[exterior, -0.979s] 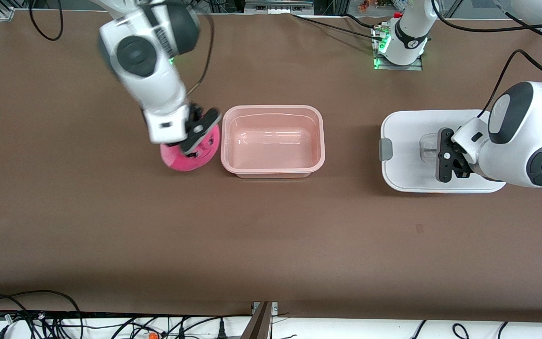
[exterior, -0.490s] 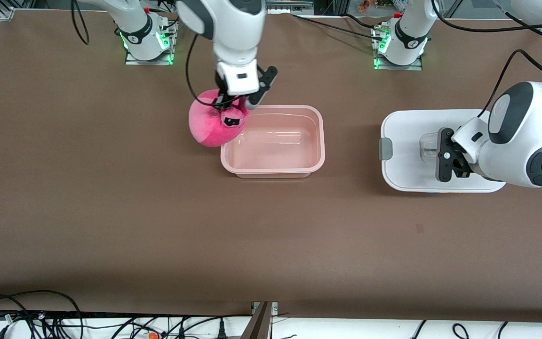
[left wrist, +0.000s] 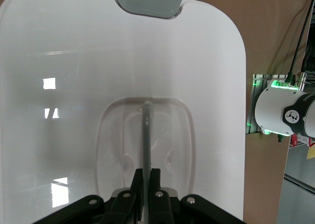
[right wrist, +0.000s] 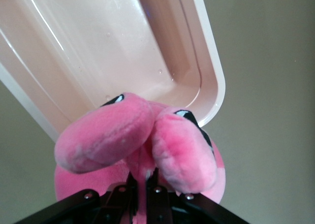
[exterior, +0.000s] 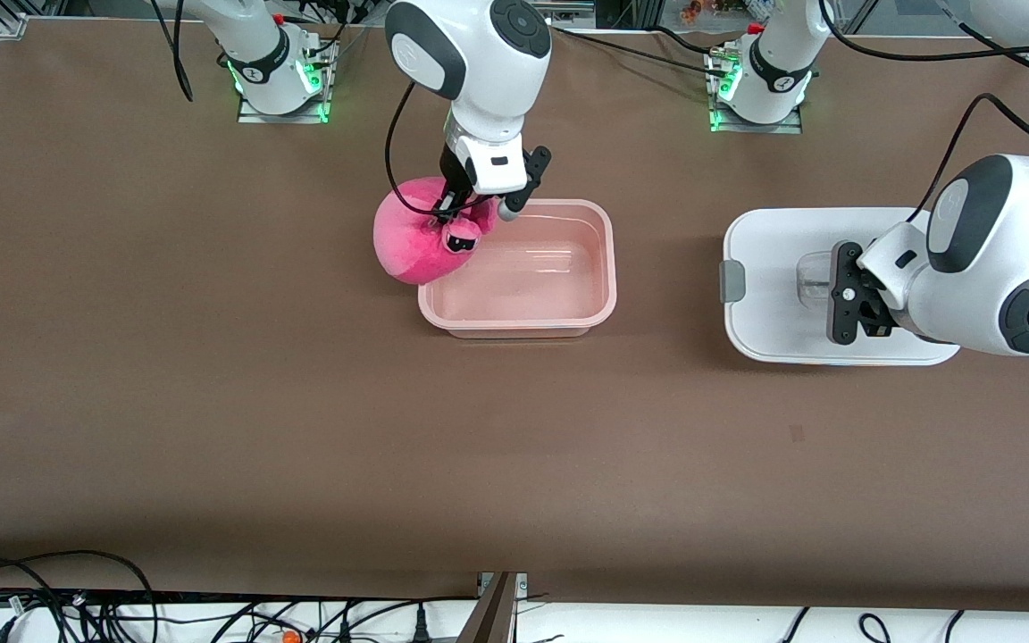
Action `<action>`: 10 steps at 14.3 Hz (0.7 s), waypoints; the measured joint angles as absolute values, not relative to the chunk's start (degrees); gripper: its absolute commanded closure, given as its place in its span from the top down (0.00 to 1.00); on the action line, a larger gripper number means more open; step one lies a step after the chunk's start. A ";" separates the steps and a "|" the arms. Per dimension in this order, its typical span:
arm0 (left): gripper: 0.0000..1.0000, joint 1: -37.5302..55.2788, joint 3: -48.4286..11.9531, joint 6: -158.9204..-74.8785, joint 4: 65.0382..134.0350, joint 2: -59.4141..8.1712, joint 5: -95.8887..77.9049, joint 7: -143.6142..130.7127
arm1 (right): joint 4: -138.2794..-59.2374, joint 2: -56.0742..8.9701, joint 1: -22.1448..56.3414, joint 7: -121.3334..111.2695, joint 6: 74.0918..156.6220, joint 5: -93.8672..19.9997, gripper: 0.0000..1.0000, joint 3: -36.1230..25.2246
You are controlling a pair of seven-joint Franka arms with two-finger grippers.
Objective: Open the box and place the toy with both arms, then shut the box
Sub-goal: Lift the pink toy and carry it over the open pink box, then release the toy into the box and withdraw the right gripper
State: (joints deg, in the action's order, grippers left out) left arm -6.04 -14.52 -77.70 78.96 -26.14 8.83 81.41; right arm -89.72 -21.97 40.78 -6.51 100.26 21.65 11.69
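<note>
Open tub (exterior: 519,268) near the middle of the table (exterior: 211,402), pinkish, lid off, nothing inside; taken as the landmark here.

Right gripper (exterior: 454,207) up in the air over the tub's corner toward the right arm's end of the table; fingers pinched tight on the plush toy (exterior: 416,239), clamped between the two bulging eye stalks, as seen from the right wrist (right wrist: 142,177); toy (right wrist: 142,145) hanging from the grip, partly over the tub's rim (right wrist: 211,86) and partly over bare table just beside it; not resting in the tub; black eye patches showing on the stalks.

White lid (exterior: 782,286) held up in the air, well apart from the tub, toward the left arm's end; grey clip (exterior: 733,284) on the lid's edge facing the tub; clear recessed handle (exterior: 814,279) at the lid's centre.

Left gripper (exterior: 843,308) up in the air at the lid's centre, fingers closed on the thin upright handle bar (left wrist: 146,135) in the recess, as seen from the left wrist; lid (left wrist: 74,61) hanging from the grip, the grey clip (left wrist: 147,0) at its edge.
</note>
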 measured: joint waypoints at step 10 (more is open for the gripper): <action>0.00 -6.04 -14.52 -77.68 78.96 -26.14 8.83 81.50 | -74.95 -25.83 47.77 6.72 95.84 17.48 1.00 11.73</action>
